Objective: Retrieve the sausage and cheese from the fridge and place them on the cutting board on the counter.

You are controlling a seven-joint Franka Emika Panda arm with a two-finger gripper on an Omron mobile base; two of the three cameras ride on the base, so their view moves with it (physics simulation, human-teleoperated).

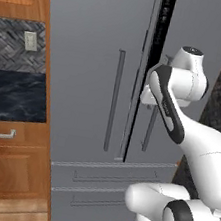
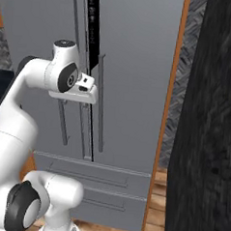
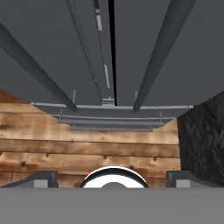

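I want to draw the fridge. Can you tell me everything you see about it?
The fridge is tall, smooth and grey, like painted metal. It has two upper doors with long upright bar handles and two drawers below with bar handles lying across. A thin dark gap runs between the doors. It stands on a wooden floor beside reddish wood cabinets. The open gripper hovers just before the handles.

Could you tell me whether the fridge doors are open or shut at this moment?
Shut: the fridge shows only a narrow dark gap between its two doors, widest near the top in both base views. The sausage and cheese inside cannot be seen.
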